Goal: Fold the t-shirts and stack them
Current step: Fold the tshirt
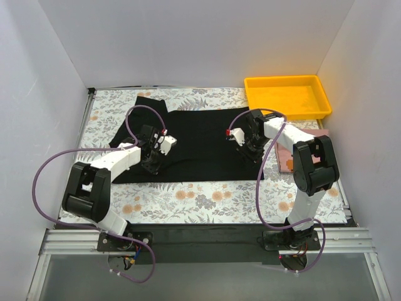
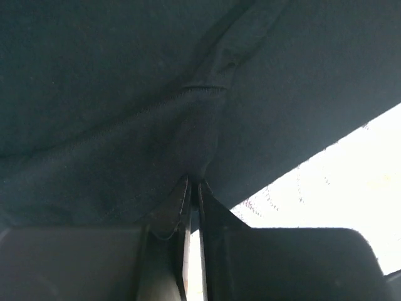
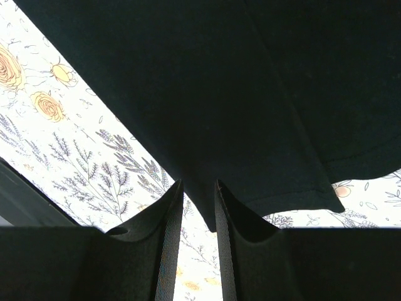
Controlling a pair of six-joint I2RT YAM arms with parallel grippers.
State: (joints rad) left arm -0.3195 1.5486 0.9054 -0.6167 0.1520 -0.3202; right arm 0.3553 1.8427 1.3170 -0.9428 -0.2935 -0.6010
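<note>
A black t-shirt (image 1: 200,141) lies spread on the floral tablecloth in the middle of the table. My left gripper (image 1: 153,166) is down on its near left part. In the left wrist view the gripper (image 2: 194,180) is shut on a pinched ridge of the shirt (image 2: 125,94). My right gripper (image 1: 249,152) is at the shirt's right edge. In the right wrist view this gripper (image 3: 198,183) has its jaws a narrow gap apart, with a hemmed corner of the shirt (image 3: 219,94) lying beneath the tips.
A yellow tray (image 1: 285,80) stands at the back right. A pinkish folded t-shirt lies at the right, partly under my right arm. White walls close in the left, right and back sides. The floral tablecloth (image 1: 188,200) shows in front of the shirt.
</note>
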